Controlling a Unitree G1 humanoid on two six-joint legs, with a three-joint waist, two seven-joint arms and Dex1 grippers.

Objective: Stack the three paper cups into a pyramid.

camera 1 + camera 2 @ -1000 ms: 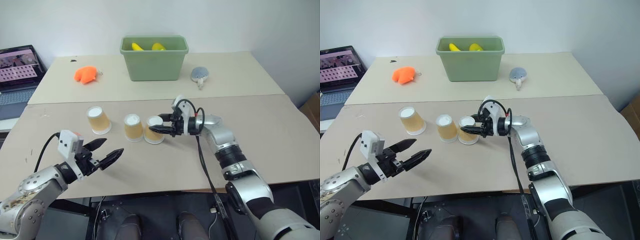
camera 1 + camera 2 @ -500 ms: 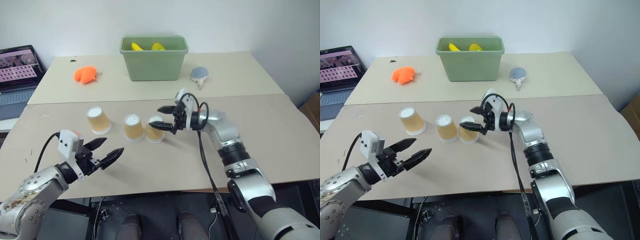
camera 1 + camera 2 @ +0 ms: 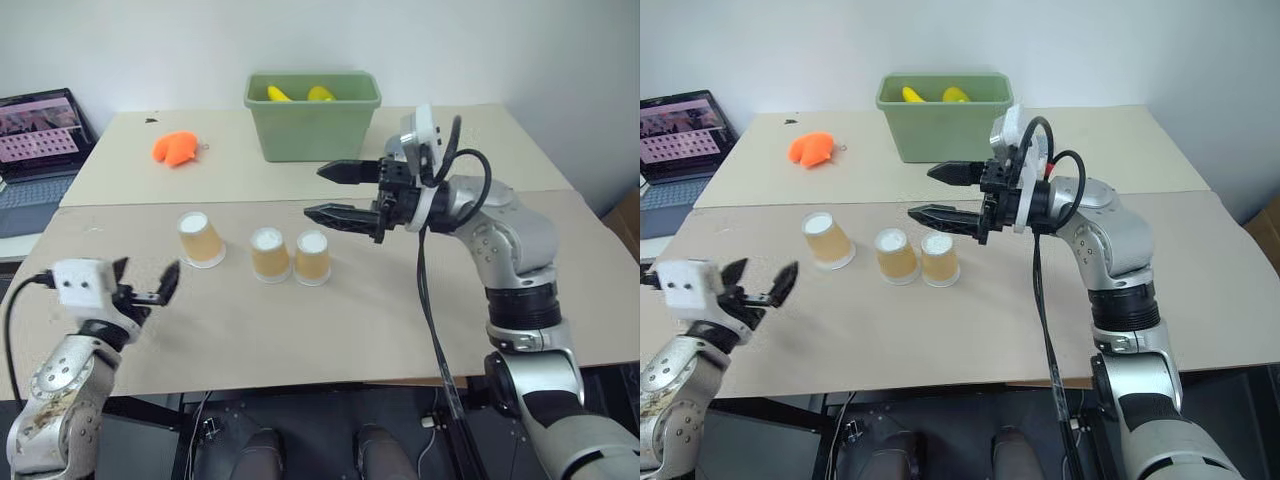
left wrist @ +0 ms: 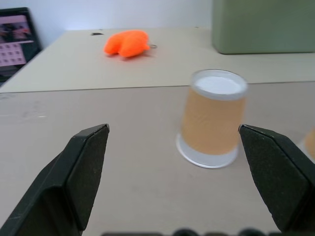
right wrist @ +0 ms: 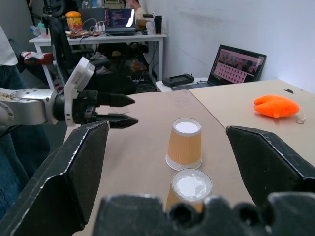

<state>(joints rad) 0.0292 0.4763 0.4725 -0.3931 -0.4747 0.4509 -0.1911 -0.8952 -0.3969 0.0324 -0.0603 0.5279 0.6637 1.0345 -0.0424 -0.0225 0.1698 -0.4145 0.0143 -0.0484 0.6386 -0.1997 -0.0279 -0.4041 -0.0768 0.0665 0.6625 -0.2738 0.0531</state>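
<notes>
Two paper cups (image 3: 290,256) parked touching as pyramid base, third cup (image 3: 200,238) at 9 o'clock, both grippers (image 3: 345,192) (image 3: 143,290) wide, empty.

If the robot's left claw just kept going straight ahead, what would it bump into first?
Probably the leftmost paper cup, standing upside down just ahead between the open left claw fingers, though how far off is hard to judge.

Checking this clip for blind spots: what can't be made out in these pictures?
- Green bin: head views, its front wall hides most of the yellow things inside.
- Third cup: right wrist view, hidden below the gripper body.
- Laptop: head views, cut off by the edge, screen too small to read.
</notes>
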